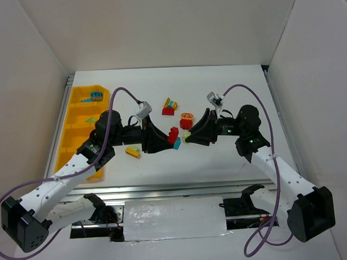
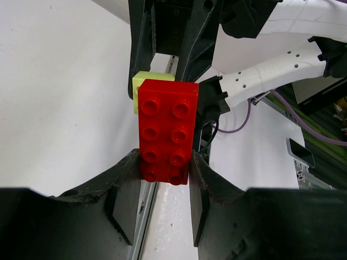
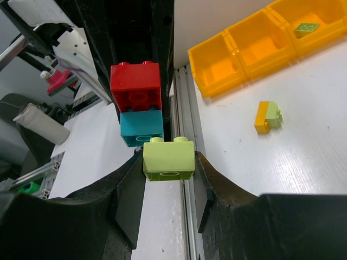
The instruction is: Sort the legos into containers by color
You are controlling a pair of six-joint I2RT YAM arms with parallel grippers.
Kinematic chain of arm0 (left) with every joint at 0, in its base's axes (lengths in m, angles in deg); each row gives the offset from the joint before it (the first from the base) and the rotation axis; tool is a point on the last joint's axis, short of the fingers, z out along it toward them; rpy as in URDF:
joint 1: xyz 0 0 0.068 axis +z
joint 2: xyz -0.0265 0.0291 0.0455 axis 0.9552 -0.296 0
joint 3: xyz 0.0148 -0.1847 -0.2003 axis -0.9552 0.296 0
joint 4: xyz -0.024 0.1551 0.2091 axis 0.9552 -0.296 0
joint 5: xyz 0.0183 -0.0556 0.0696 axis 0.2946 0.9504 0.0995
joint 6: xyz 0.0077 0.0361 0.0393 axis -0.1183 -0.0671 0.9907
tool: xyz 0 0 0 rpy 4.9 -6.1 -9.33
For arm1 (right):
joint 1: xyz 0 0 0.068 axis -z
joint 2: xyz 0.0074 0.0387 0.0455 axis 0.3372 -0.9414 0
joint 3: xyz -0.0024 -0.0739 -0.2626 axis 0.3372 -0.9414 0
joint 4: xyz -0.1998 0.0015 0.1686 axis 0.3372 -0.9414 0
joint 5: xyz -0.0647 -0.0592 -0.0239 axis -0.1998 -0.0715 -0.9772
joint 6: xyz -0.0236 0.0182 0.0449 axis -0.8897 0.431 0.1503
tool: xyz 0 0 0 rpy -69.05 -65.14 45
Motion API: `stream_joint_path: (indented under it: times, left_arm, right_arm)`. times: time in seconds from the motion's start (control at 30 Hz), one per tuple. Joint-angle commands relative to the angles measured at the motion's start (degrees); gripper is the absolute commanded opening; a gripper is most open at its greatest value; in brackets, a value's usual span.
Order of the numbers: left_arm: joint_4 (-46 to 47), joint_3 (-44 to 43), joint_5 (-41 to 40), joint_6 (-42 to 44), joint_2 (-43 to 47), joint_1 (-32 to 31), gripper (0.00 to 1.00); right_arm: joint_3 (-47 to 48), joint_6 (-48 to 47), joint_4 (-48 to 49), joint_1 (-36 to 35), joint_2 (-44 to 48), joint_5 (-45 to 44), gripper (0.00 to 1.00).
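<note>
My left gripper (image 1: 164, 142) is shut on a red brick (image 1: 173, 134) with a teal brick (image 1: 177, 144) stuck to it, held above the table's middle. In the left wrist view the red brick (image 2: 167, 130) sits between my fingers (image 2: 126, 189), its studs facing the camera. My right gripper (image 1: 192, 136) faces it and is shut on a pale green brick (image 1: 187, 136). In the top external view the pale green brick (image 3: 168, 157) sits just apart from the teal brick (image 3: 142, 129) under the red one (image 3: 135, 86).
The yellow-orange bin tray (image 1: 71, 136) lies along the left, holding a teal brick (image 1: 96, 97) and a green brick (image 1: 91, 119). On the table lie a yellow and green clump (image 1: 132, 152), a red, yellow and teal clump (image 1: 170, 106) and a red and yellow piece (image 1: 187, 118).
</note>
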Motion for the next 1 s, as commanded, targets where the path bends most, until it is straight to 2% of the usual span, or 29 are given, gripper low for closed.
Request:
stream_joint_path:
  times: [0.0,0.1,0.2,0.33,0.4,0.43,0.53,0.63,0.67,0.7,0.8,0.97]
  left_arm:
    - [-0.4,-1.4,-0.4,0.0,1.6,1.0,0.0]
    - [-5.0,-2.6,-3.5,0.7,3.4,2.4,0.0]
    - [-13.4,-4.8,-11.8,0.6,4.2,6.0,0.0]
    - [-19.2,-6.1,-12.2,-1.1,3.4,16.9,0.0]
    - [-22.9,-6.6,-15.3,-1.4,3.0,20.3,0.0]
    - [-24.4,-7.2,-20.2,-1.6,2.9,23.2,0.0]
    - [-28.2,-7.8,-24.3,-1.3,3.3,28.3,0.0]
    - [-32.4,-9.8,-32.1,0.1,4.8,31.1,0.0]
    - [-33.8,-10.6,-38.3,0.6,5.4,31.4,0.0]
    - [-35.7,-11.3,-41.0,1.6,5.7,31.8,0.0]
    - [-37.8,-13.7,-44.3,3.1,5.3,34.3,0.0]
    - [-37.1,-15.0,-41.9,4.5,6.4,37.7,0.0]
  right_arm:
    - [1.0,-2.8,-2.0,0.7,1.0,-3.3,0.0]
    - [1.1,-3.6,-5.2,1.3,2.3,-11.4,0.0]
    - [1.3,-3.1,-7.1,2.3,3.0,-17.9,0.0]
    - [2.0,-1.2,-7.6,2.8,2.4,-22.3,0.0]
    - [2.7,-0.2,-8.0,2.8,1.7,-23.7,0.0]
    - [3.0,0.2,-8.3,2.7,0.9,-23.9,0.0]
    - [4.0,0.1,-10.6,2.8,-0.2,-24.5,0.0]
    - [4.4,0.3,-12.1,2.9,-0.9,-27.5,0.0]
    - [4.9,0.3,-13.7,2.8,-1.3,-28.2,0.0]
    - [5.5,0.2,-14.3,2.8,-1.7,-28.7,0.0]
    - [5.4,0.6,-14.1,2.7,-1.7,-28.9,0.0]
    - [6.5,4.6,-11.7,-0.9,-6.8,-32.6,0.0]
